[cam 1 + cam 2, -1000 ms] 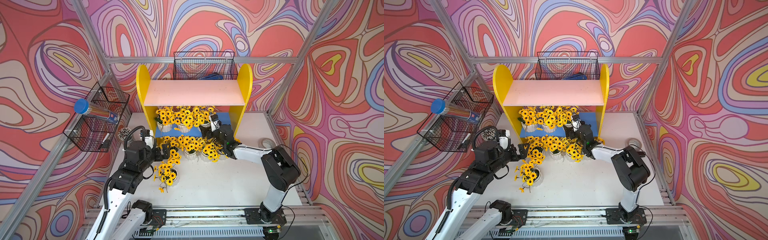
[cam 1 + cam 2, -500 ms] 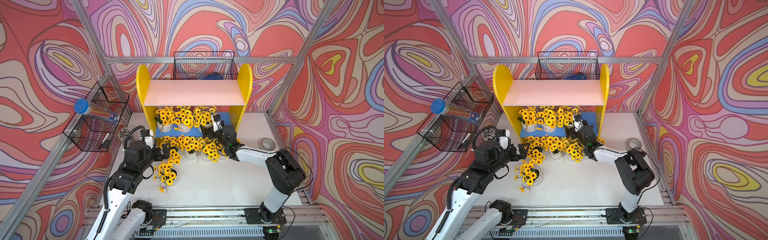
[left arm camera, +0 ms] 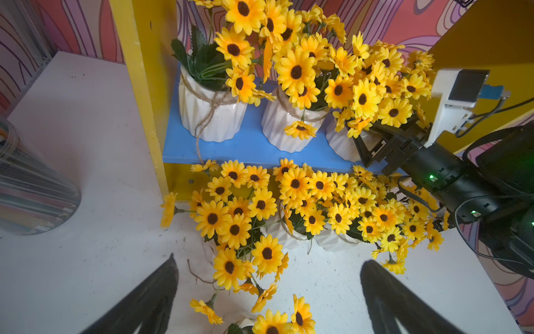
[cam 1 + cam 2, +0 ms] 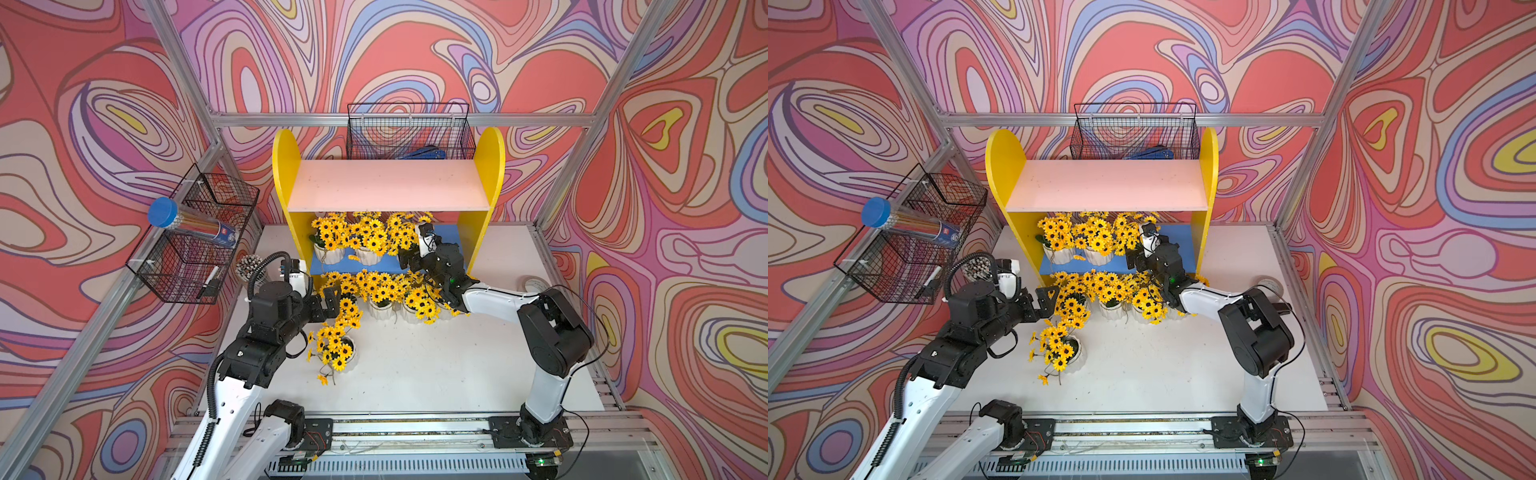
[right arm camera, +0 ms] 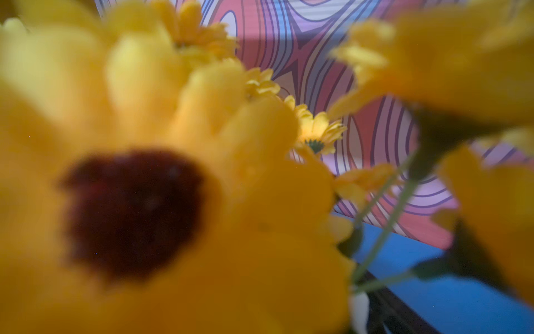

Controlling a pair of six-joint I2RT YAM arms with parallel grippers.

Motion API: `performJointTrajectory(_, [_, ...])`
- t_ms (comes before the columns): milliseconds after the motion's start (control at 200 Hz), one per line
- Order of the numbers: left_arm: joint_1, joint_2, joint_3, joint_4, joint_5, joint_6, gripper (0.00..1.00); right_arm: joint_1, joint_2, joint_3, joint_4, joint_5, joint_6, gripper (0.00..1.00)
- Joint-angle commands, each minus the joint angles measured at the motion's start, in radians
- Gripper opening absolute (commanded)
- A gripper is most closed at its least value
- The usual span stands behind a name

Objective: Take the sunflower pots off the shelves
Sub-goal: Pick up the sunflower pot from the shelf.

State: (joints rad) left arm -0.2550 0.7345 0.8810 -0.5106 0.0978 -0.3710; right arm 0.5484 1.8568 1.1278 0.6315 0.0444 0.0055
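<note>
The shelves (image 4: 286, 174) are a yellow unit with a bare pink upper board (image 4: 388, 191) and a blue lower board (image 3: 248, 144). Three sunflower pots stand on the blue board (image 3: 211, 115) (image 3: 289, 127) (image 3: 341, 141). My right gripper (image 3: 358, 141) (image 4: 409, 257) is open at the rightmost of them, one finger along its side and the other hidden by flowers. Several more pots (image 4: 380, 309) stand on the table in front, and one (image 4: 347, 353) is nearer. My left gripper (image 3: 270, 260) (image 4: 328, 303) hangs open above the table among these, holding nothing.
A black wire basket (image 4: 195, 249) on the left frame holds a blue-capped tube (image 4: 187, 222). Another basket (image 4: 409, 133) hangs behind the shelves. A cup of pencils (image 4: 249, 266) stands left of the shelves, and a tape roll (image 4: 536, 284) lies at the right.
The right gripper has pushed slightly farther into the flowers on the blue board, and its elbow has moved a little left. The left arm has not moved.
</note>
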Motion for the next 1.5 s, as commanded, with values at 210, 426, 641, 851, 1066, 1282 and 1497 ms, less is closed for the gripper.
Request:
performJointTrajectory(210, [0.009,-0.007,-0.010,0.022,0.003,-0.006,1.00,-0.001,0.018,0.018,-0.009,-0.009,-0.013,0.70])
performJointTrajectory(426, [0.010,-0.007,-0.010,0.022,0.008,-0.005,1.00,-0.002,-0.049,-0.042,0.011,0.022,-0.039,0.26])
performJointTrajectory(641, [0.010,-0.009,-0.011,0.024,0.010,-0.006,1.00,-0.002,-0.134,-0.118,0.029,0.076,-0.061,0.01])
performJointTrajectory(851, [0.010,-0.007,-0.011,0.025,0.010,-0.006,1.00,-0.003,-0.181,-0.135,0.027,0.092,-0.071,0.00])
performJointTrajectory(1066, [0.010,-0.009,-0.012,0.025,0.011,-0.006,1.00,-0.003,-0.245,-0.148,0.015,0.090,-0.086,0.00])
performJointTrajectory(1282, [0.010,-0.009,-0.012,0.026,0.010,-0.006,1.00,-0.003,-0.309,-0.168,-0.013,0.053,-0.083,0.00])
performJointTrajectory(1497, [0.010,-0.007,-0.013,0.027,0.009,-0.006,1.00,0.003,-0.372,-0.206,-0.031,0.021,-0.075,0.00])
